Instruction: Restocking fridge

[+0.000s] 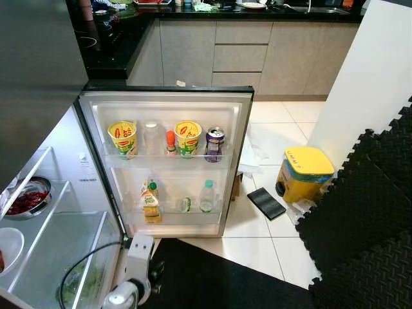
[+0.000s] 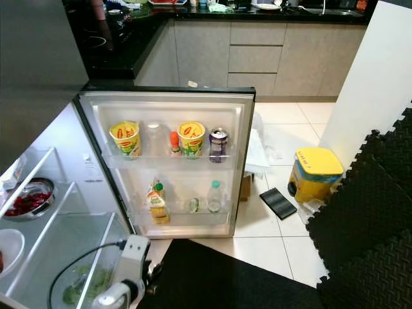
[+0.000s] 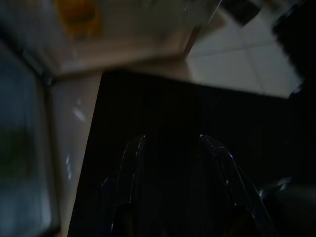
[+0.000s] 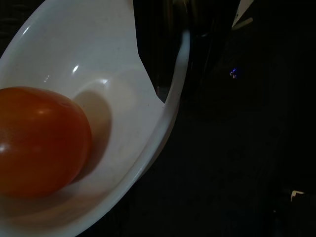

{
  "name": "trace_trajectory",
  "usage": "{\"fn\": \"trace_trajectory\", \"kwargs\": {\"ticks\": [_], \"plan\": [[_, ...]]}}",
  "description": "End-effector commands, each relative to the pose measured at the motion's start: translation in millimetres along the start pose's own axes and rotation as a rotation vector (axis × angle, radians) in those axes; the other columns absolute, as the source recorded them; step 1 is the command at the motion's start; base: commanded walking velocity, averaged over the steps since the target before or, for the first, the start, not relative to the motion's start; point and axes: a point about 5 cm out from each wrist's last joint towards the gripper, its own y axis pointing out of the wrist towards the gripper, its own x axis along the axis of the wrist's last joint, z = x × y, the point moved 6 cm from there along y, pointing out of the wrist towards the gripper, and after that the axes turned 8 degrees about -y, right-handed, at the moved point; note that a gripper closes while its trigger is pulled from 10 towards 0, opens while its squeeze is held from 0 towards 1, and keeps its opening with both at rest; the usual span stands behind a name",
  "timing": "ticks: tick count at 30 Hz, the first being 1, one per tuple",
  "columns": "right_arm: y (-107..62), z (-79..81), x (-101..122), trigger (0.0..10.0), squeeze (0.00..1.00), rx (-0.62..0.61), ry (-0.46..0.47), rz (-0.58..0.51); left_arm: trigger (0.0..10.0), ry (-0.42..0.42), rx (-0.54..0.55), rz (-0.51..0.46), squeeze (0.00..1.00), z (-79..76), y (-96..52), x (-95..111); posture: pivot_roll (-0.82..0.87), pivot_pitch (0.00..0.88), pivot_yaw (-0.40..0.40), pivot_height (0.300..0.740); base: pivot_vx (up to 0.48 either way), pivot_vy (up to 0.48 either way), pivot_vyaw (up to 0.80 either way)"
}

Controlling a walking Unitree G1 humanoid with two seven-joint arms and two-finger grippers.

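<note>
Right now the fridge door (image 1: pixel 168 161) stands open. Left tool (image 3: pixel 170 148) hangs beside it over the black mat (image 1: pixel 212 277), fingers apart, holding nothing. Right tool: grip unclear, though a white bowl (image 4: pixel 123 64) with a tomato (image 4: pixel 42 140) sits by it. Tip that bowl and the tomato likely rolls out.

You had a yellow container (image 1: pixel 304 172) standing on the pale tiled floor (image 1: pixel 273 248), well to the right of the open fridge. Just beside it, on the fridge side, a flat black slab (image 1: pixel 266 203) lay on the tiles. Black foam mats (image 1: pixel 360 225) covered the floor at the right, below a white wall panel (image 1: pixel 370 77). Behind, you saw grey cabinets (image 1: pixel 241 55) under a black tabletop (image 1: pixel 257 11), cluttered with small things too far off to tell. A dark rug (image 1: pixel 219 277) lay nearest you.
</note>
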Motion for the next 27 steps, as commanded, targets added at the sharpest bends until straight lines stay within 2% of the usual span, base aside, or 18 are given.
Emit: {"fn": "trace_trajectory", "kwargs": {"ticks": [1,2,3,6,11,12,16,18,22,27], "plan": [[0.1,-4.0,3,10.0,0.0,-0.014,-0.023,-0.013,10.0,-0.04,0.104,0.119,0.0,23.8,-17.1,-39,-0.05,0.0,-0.006,0.74,0.0,0.0,0.0],[0.1,-4.8,4,10.0,0.0,-0.018,-0.031,-0.016,10.0,-0.053,0.123,0.14,0.0,27.0,-21.2,-47,-0.05,0.0,-0.006,0.74,0.0,0.0,0.0],[0.1,-4.8,4,10.0,0.0,-0.018,-0.031,-0.016,10.0,-0.053,0.123,0.14,0.0,27.0,-21.2,-47,-0.05,0.0,-0.006,0.74,0.0,0.0,0.0],[0.1,-10.7,8,10.0,0.0,-0.056,-0.04,-0.027,10.0,-0.135,0.22,0.216,0.0,40.4,-40.6,-81,-0.05,0.0,-0.012,0.74,0.0,0.0,0.0],[-0.1,-16.0,16,10.0,0.0,-0.093,-0.047,-0.053,10.0,-0.201,0.297,0.256,0.0,49.7,-54.8,-101,-0.05,0.0,-0.012,0.74,0.0,0.0,0.0],[-0.6,-21.1,25,10.0,0.0,-0.131,-0.057,-0.082,10.0,-0.215,0.315,0.259,0.0,51.4,-57.4,-104,-0.05,0.0,-0.012,0.74,0.0,0.0,0.0],[-0.8,-23.2,29,10.0,0.0,-0.146,-0.065,-0.094,10.0,-0.215,0.321,0.259,0.0,51.8,-57.6,-105,-0.05,0.0,-0.012,0.74,0.0,0.0,0.0],[-0.8,-22.9,43,10.0,0.0,-0.131,-0.106,-0.129,10.0,-0.248,0.311,0.236,0.0,50.4,-54.5,-100,-0.03,0.0,-0.021,0.74,0.0,0.0,0.0],[-1.9,-11.8,66,10.0,0.0,-0.017,0.031,-0.22,10.0,-0.321,0.262,0.177,0.0,44.4,-42.8,-82,-0.03,0.0,-0.014,0.74,0.0,0.0,0.0],[-2.0,-5.6,70,10.0,0.0,0.003,0.021,-0.229,10.0,-0.315,0.224,0.17,0.0,38.7,-38.4,-77,-0.02,0.0,-0.009,0.74,0.0,0.0,0.63]]}}
